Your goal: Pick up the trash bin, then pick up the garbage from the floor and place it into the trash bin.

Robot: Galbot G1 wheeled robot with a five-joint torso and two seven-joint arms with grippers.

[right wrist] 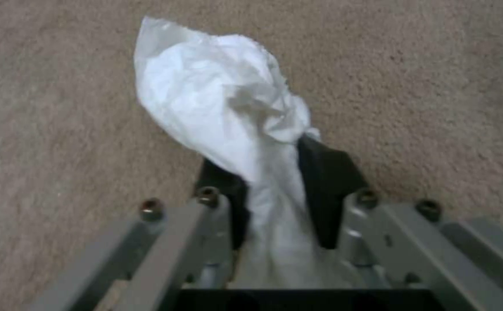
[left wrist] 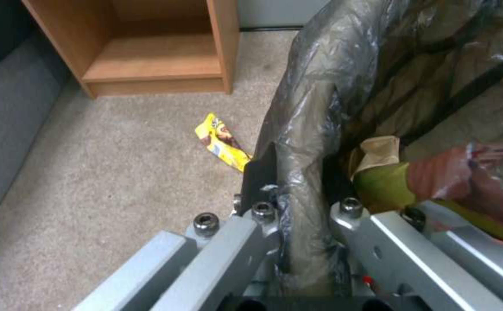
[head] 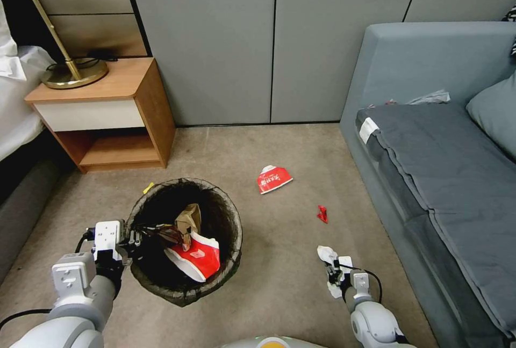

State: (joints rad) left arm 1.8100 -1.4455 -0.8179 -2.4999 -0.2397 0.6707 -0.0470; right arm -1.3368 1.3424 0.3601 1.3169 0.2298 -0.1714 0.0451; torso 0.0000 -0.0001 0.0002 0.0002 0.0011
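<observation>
Holding white paper (head: 196, 258), trash bin (head: 228, 214)

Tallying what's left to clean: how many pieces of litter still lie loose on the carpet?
3: a red-and-white carton mid-floor, a small red scrap nearer the sofa, and a yellow snack wrapper behind the trash bin. The bin may hide more.

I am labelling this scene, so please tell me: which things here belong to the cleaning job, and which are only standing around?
Part of the job:
- trash bin, held at its rim by the left gripper
- white paper, held in the right gripper
- red carton on the floor
- red scrap
- yellow wrapper beside the bin

Just there:
- nightstand
- lamp
- sofa
</observation>
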